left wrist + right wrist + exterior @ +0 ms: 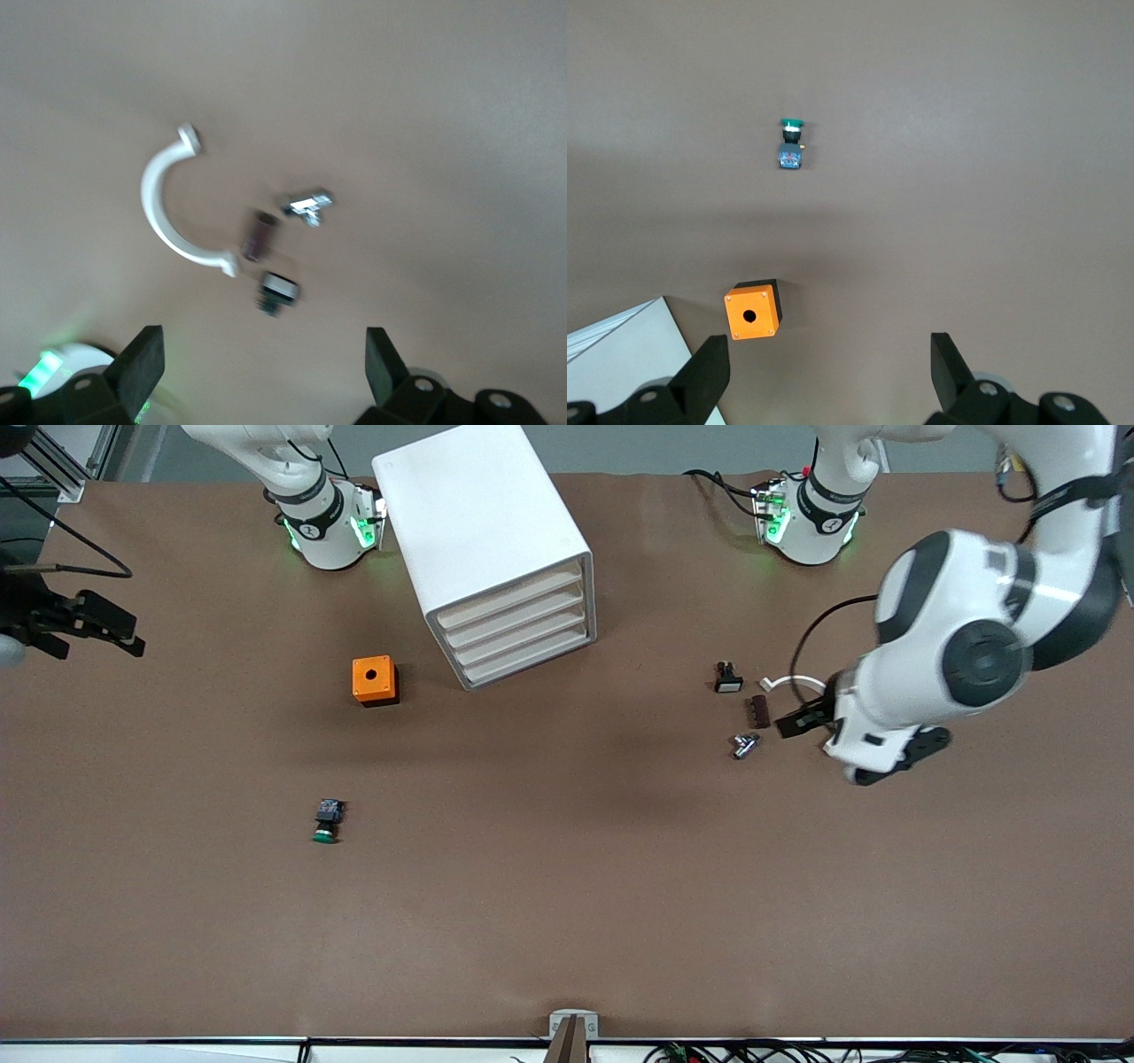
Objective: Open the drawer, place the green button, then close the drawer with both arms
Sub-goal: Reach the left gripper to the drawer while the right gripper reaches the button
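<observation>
Button (pixel 327 821) lying flat, cap toward camera

Item 1: drawer (pixel 523 622), one of four alike, shallow and wide, white plastic, stacked in the white boxy cabinet (pixel 478 522). All four sit flush and shut in my view. The cabinet stands turned at an angle near the table edge where my bases are, toward my right arm's end.

Item 2: button (pixel 327 821), tiny, round green cap (pixel 792 124) on a black-blue body, lying on its side on the brown table (pixel 567 886), cap pointing toward the front edge. It lies nearer the front camera than the cabinet, well apart from it.
</observation>
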Robot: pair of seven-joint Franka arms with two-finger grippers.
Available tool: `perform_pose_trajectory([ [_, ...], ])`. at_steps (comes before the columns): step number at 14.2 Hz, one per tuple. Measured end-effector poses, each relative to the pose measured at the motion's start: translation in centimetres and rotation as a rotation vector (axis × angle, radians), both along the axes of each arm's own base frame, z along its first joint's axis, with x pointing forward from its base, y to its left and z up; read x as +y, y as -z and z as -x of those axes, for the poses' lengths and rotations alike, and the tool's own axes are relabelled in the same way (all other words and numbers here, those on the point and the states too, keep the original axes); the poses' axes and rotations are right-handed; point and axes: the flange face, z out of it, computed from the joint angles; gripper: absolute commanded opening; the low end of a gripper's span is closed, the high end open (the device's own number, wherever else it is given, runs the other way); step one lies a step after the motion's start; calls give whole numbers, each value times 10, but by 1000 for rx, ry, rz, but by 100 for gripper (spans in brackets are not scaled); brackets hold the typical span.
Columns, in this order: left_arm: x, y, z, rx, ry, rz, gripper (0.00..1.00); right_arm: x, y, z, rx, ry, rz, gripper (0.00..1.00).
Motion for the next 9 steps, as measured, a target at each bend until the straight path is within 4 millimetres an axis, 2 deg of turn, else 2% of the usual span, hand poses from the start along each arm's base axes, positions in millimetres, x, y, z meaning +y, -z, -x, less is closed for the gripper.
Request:
perform_pose_trajectory([
  [2,-44,40,8,70,-149,-11,100,-1,38,-22,53,0,1,100],
  [5,-92,93,15,173,-379,-68,100,-8,85,-52,117,11,5,100],
  [7,-127,129,25,266,-572,-140,100,-17,97,-62,119,26,6,100],
  [9,-157,163,35,368,-779,-224,100,-17,106,-67,98,26,8,100],
])
